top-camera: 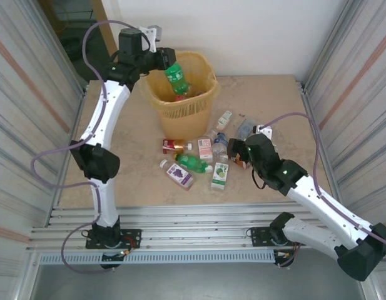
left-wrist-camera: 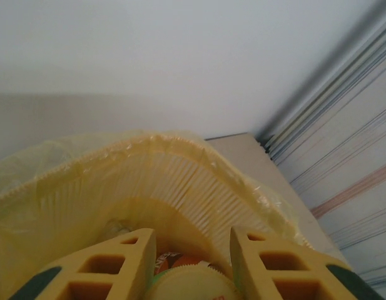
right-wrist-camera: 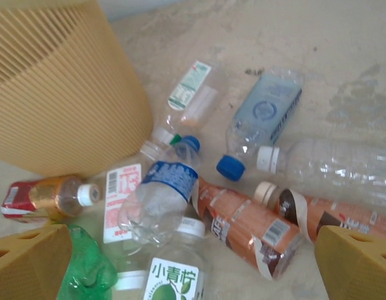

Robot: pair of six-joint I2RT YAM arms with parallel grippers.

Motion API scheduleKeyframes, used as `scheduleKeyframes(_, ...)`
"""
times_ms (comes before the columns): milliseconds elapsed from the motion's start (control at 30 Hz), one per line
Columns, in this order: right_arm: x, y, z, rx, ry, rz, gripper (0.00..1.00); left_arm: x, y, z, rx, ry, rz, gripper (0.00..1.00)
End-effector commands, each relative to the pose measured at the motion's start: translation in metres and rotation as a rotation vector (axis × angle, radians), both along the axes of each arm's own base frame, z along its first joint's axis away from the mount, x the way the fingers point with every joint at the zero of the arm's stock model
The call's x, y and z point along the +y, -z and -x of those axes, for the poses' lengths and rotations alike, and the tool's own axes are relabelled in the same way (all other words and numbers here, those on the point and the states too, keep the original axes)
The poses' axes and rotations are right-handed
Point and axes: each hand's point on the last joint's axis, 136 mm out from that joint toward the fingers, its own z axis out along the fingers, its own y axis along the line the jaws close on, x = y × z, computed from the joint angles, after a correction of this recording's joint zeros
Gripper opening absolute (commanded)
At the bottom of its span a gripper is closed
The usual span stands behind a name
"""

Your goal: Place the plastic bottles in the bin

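**One bottle being held over the bin, most of the pile waiting on the table**

A green bottle [top-camera: 176,80] is being pinched by the left gripper [top-camera: 166,62], whose jaws are pressed tight around the cap end. The bottle is being hung neck-up over the mouth of the bin [top-camera: 202,94], its lower end already inside the rim. In the left wrist view, the cap of the bottle [left-wrist-camera: 189,284] is being clamped between the yellow fingers [left-wrist-camera: 105,269], with the lined rim of the bin [left-wrist-camera: 149,144] directly below. A red-labelled item seems to be lying inside the bin already, though this is being judged from a small glimpse.

Most of the work is being left undone. A cluster of bottles is being left on the table just in front of the bin, among them a red-labelled bottle [top-camera: 174,145], a second green bottle [top-camera: 193,162] and a purple-labelled bottle [top-camera: 179,174].

The right gripper [top-camera: 238,153] is being held spread wide above the right side of this cluster, with nothing between its jaws. In its wrist view, a blue-capped bottle [right-wrist-camera: 161,194] and an orange-labelled bottle [right-wrist-camera: 243,222] are being framed between the open fingers [right-wrist-camera: 30,262], neither being touched.
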Motion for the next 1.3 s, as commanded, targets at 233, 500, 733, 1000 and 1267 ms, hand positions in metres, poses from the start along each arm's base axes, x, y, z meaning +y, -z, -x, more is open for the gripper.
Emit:
scheduleKeyframes(233, 0.002, 0.053, 0.018, 0.186, 0.049, -0.045, 1.00, -0.020, 0.049, -0.010, 0.106, 0.097, -0.019, 0.24)
scheduleKeyframes(500, 0.016, 0.080, 0.024, 0.266, 0.055, -0.042, 1.00, -0.031, 0.071, -0.015, 0.131, 0.109, -0.047, 0.61)
scheduleKeyframes(733, 0.033, 0.097, 0.027, 0.320, 0.037, -0.019, 1.00, -0.023, 0.056, -0.009, 0.106, 0.080, -0.071, 0.78)
scheduleKeyframes(1000, 0.051, 0.113, 0.029, 0.376, 0.021, -0.014, 1.00, -0.017, 0.006, 0.023, 0.009, 0.072, -0.085, 0.85)
scheduleKeyframes(1267, 0.073, 0.133, 0.034, 0.453, -0.023, -0.008, 1.00, -0.020, -0.028, 0.068, -0.074, 0.091, -0.078, 0.99)
